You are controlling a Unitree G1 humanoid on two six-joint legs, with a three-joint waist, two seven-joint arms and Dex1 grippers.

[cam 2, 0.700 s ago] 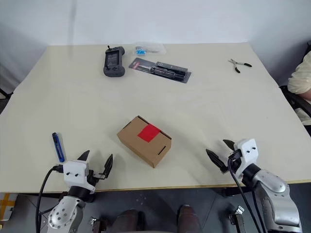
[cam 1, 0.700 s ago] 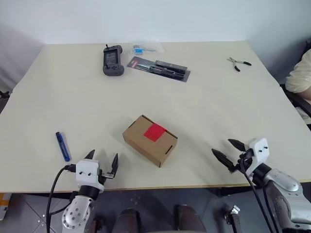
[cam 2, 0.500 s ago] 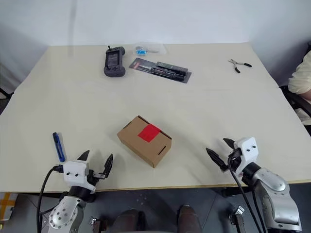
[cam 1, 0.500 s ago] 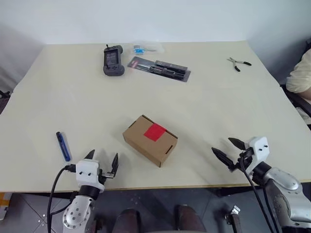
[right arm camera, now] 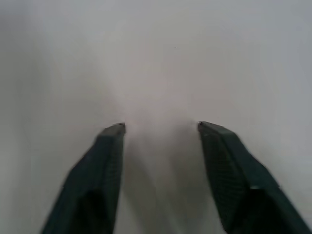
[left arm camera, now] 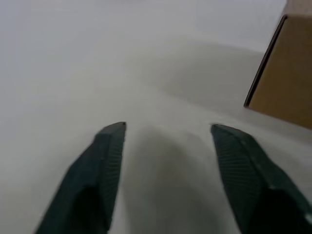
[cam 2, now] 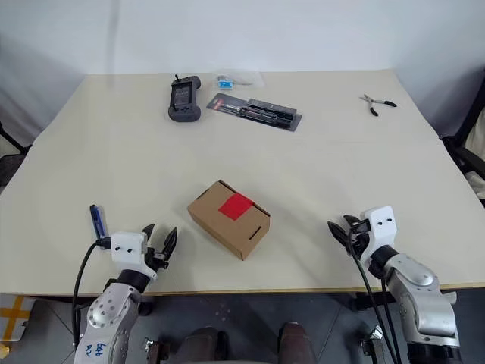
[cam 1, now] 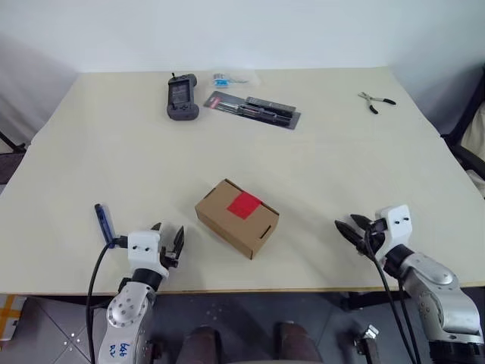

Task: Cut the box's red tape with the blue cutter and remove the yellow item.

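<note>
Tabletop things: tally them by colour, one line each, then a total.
Brown: 1, the box
Blue: 1, the blue cutter
Dark grey: 1, handheld controller
Black: 2, blister pack, pliers
Clear: 1, small bag
Total: 6

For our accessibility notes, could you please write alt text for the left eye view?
A brown box with red tape on top sits on a cream table, between the open left gripper and open right gripper. A blue cutter lies beside the left gripper.
</note>
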